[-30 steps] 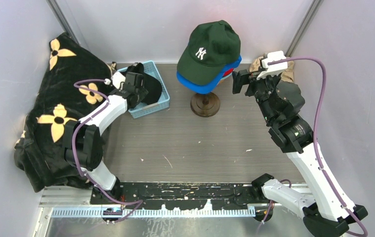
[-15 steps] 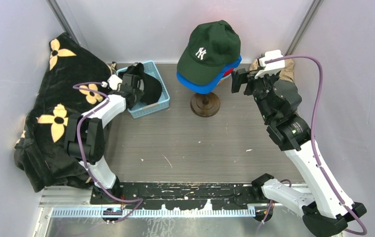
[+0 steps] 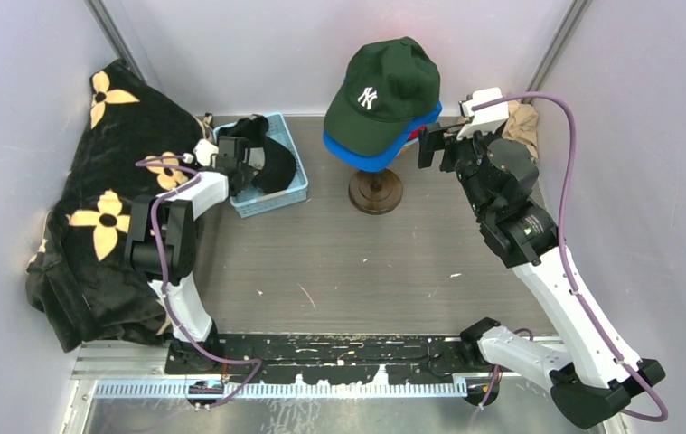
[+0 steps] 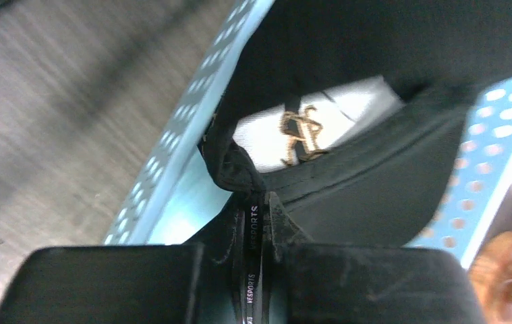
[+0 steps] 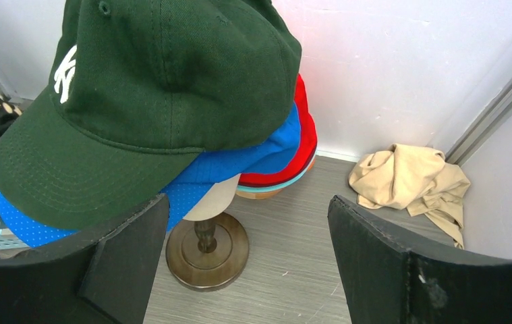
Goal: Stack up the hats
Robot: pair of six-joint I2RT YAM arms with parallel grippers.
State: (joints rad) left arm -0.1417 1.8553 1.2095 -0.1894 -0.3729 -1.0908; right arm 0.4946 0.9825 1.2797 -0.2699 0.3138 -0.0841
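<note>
Grey wood-grain table (image 3: pixel 366 262) between pale walls (image 3: pixel 258 54), black flowered blanket (image 3: pixel 95 199) heaped at left. At far left of table, blue basket (image 3: pixel 286 195) with black cap (image 3: pixel 276 163) inside, partly hidden from above by left gripper (image 3: pixel 235 161). From left wrist: fingers (image 4: pixel 104 283) drawn narrow, pinching black fabric and a lettered strap (image 4: pixel 251 233) of that cap (lettering partly cut off); gold stitching deeper inside, blurred. At far centre, dark green cap (image 3: pixel 384 86) topping a stack on wooden stand (image 3: pixel 375 192); beneath, blue cap (image 3: pixel 366 158), then red hat (image 5: pixel 303 131) and teal rim (image 5: pixel 276 188), only edges showing; cream cap brim (image 5: pixel 216 199) mostly covered. Just right of stack, right gripper (image 3: pixel 431 147), fingers spread wide, holding nothing, clear of hats. Beige cloth (image 3: pixel 524 122) crumpled in far right corner, partly behind right arm from above.
</note>
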